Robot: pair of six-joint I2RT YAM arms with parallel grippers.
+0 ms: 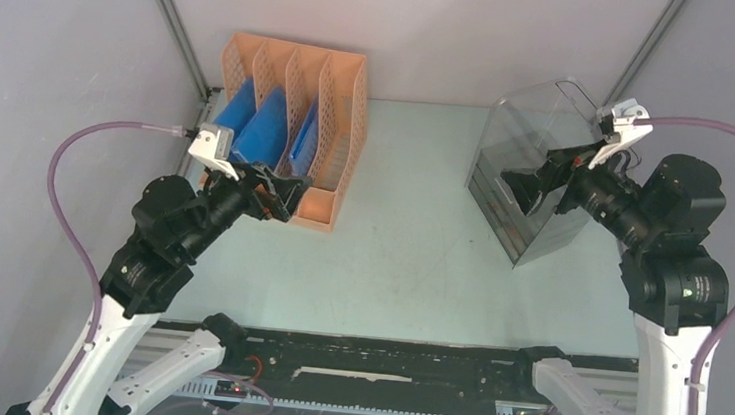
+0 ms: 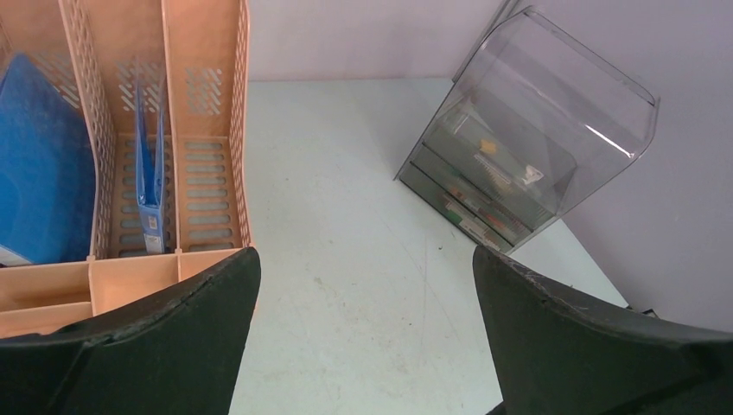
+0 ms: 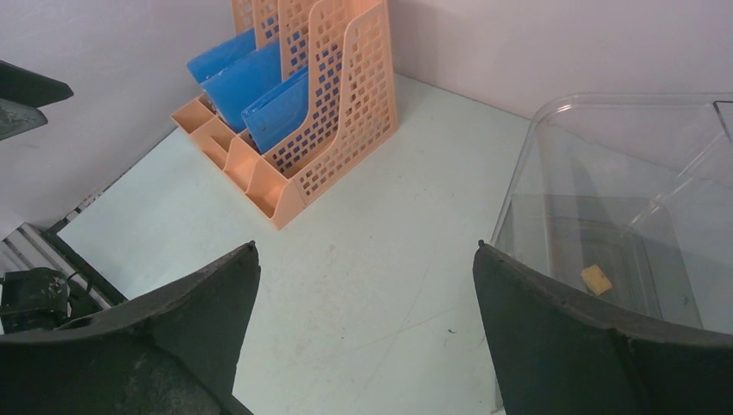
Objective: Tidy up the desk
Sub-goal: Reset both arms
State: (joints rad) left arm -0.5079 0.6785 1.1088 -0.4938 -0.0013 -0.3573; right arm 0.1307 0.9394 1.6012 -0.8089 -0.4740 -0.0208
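The desk (image 1: 411, 241) is a pale mint-green tabletop, bare in its middle. My left gripper (image 1: 291, 193) hovers at the front right corner of the orange file rack (image 1: 336, 124), open, with only bare desk (image 2: 346, 190) between its fingers (image 2: 207, 320). My right gripper (image 1: 518, 189) sits in front of the clear drawer box (image 1: 540, 142), also open and holding nothing. In the right wrist view the right gripper (image 3: 366, 246) frames bare desk (image 3: 363, 199), with the box wall (image 3: 622, 190) just behind its right finger.
The rack (image 2: 203, 130) holds blue folders (image 1: 265, 128) in its slots. The clear box (image 2: 536, 130) has drawers with small items, one a yellow bit (image 3: 595, 278). Grey panel walls enclose the back and sides. A black rail (image 1: 380, 359) edges the near side.
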